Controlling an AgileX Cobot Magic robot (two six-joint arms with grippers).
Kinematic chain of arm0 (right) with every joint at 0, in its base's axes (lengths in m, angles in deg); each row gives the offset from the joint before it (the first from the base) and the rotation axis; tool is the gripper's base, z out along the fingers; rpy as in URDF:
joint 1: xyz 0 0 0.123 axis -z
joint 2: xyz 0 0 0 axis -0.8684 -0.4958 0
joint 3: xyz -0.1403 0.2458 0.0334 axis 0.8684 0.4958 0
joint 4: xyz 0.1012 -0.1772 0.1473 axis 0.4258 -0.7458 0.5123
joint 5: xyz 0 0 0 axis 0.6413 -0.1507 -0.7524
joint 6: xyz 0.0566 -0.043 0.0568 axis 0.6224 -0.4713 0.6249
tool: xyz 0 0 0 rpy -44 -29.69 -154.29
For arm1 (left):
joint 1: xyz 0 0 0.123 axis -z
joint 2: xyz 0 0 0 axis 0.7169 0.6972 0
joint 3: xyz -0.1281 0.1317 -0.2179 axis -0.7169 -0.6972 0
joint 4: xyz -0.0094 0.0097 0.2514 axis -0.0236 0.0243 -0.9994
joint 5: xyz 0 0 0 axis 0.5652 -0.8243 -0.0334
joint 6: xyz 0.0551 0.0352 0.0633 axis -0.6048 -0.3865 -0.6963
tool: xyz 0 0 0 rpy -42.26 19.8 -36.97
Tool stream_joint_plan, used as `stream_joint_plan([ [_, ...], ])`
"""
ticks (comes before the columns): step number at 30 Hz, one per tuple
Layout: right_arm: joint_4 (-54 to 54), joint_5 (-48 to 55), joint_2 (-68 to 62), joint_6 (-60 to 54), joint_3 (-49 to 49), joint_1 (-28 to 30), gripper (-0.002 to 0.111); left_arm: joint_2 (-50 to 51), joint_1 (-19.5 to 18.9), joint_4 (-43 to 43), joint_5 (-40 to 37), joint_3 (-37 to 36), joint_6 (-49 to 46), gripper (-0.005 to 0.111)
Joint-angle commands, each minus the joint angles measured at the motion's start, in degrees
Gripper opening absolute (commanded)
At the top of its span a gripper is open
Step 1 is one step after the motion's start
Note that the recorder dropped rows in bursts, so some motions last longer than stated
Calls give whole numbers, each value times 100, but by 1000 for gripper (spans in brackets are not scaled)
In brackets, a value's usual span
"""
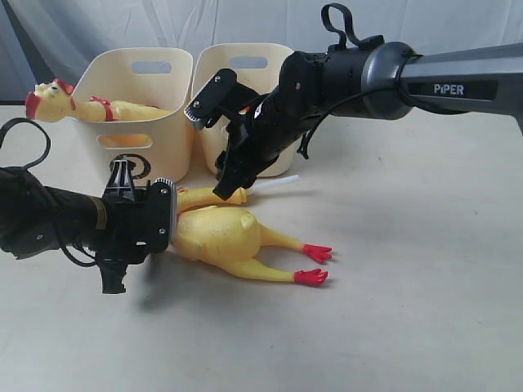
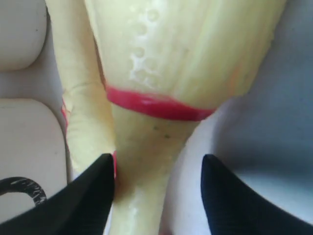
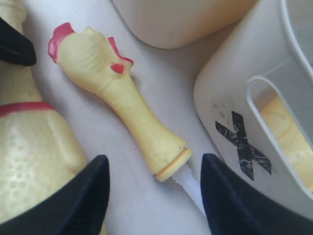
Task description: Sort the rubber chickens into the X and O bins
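A whole rubber chicken lies on the table, red feet to the right. My left gripper stands open around its neck, below the red band; one finger touches the neck and the other is apart from it. A head-and-neck piece lies beside the body. My right gripper hangs open just over its cut end. Behind stand the O bin and the X bin. A whole chicken hangs over the O bin's rim.
A white ribbed squeaker tube sticks out of the neck piece's cut end. Something yellow shows through the X bin's handle slot. The two bins stand close together right behind the chickens. The right arm reaches in from the upper right.
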Motion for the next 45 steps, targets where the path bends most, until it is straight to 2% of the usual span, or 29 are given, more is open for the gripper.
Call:
stream_joint_plan([
  [1, 11, 9, 78, 6, 16, 17, 53, 56, -9, -13, 93, 46, 6, 47],
  [5, 11, 21, 78, 6, 16, 17, 53, 56, -9, -13, 107, 60, 6, 41],
  [8, 11, 33, 78, 6, 16, 17, 53, 56, -9, -13, 107, 72, 6, 25],
  [9, 11, 33, 78, 6, 16, 17, 53, 56, -9, -13, 107, 72, 6, 15],
  [11, 11, 33, 78, 6, 16, 17, 53, 56, -9, -13, 80, 72, 6, 6],
  [13, 11, 33, 78, 6, 16, 17, 53, 56, -9, -13, -46, 72, 6, 3],
  [26, 11, 179, 78, 110, 16, 17, 53, -861, 15, 119, -1650, 72, 6, 3],
  [35, 187, 590, 287, 314, 16, 17, 53, -1595, 287, 1069, -3154, 47, -6, 0],
  [42, 201, 1013, 598, 463, 16, 17, 53, -2357, 296, 1751, -3947, 47, -6, 0],
  [44, 201, 1134, 671, 546, 16, 17, 48, -2621, 296, 1879, -4371, 47, -6, 0],
  [45, 217, 1237, 720, 620, 16, 17, 38, -2776, 296, 1988, -4687, 47, -6, 0],
])
